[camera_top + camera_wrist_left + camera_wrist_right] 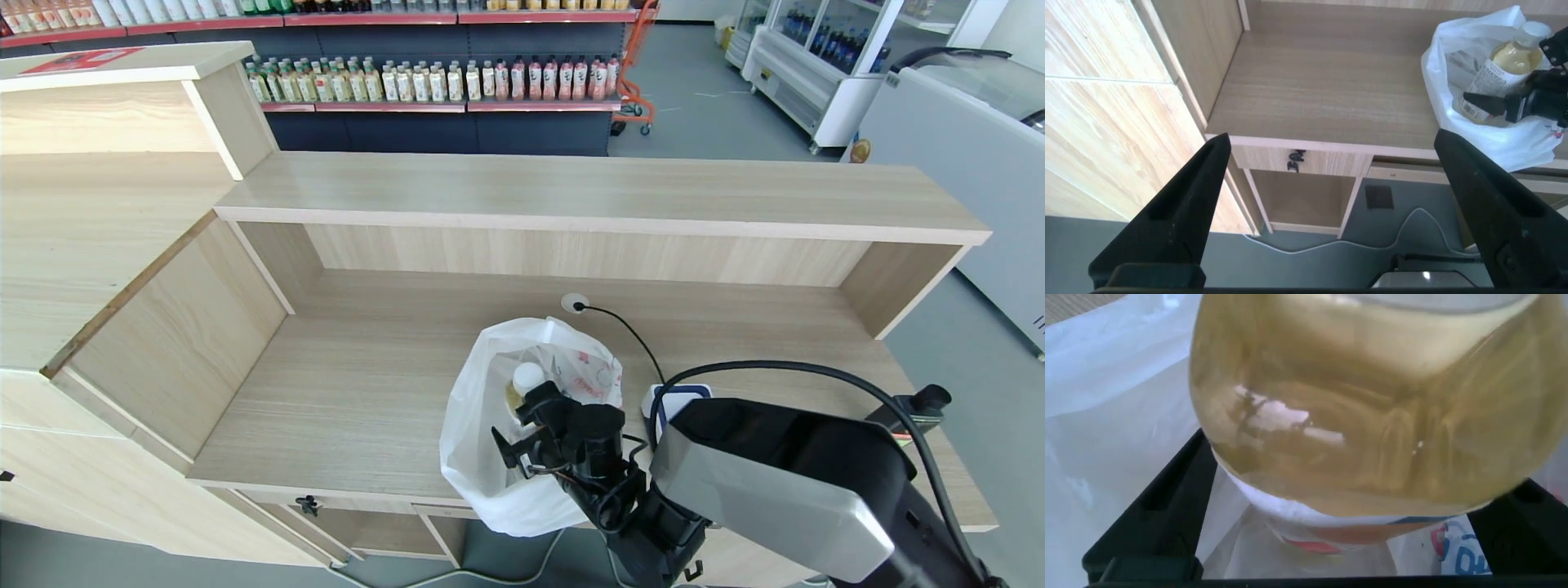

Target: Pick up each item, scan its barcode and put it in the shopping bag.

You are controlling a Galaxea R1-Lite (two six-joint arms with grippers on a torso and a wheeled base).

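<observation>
Nearest, the left gripper (1333, 140) is held in front of the counter (359, 392) and below its front edge, its jaws spread wide with nothing between them; it is well apart from the work and need not be brought in.

Just beyond, the right gripper (529, 412) is open around a bottle (526, 380) of yellowish drink, with the white cap above. The bottle rests released in the white shopping bag (478, 457), which stands at the front edge of the counter and seems to bulge slightly over it.

The step in hand is judged to be the placing. The bottle is already set down in the bag and need not be lowered further. The jaws are already parted. The withdrawal is best made straight upward, so that the thin film is not caught by a finger and the bag is not dragged off the edge.

Just beside the bag, a white and blue device (673, 400) is partly hidden by the arm; it may be the scanner. A black cable (633, 335) is led from it to a port further back.
</observation>
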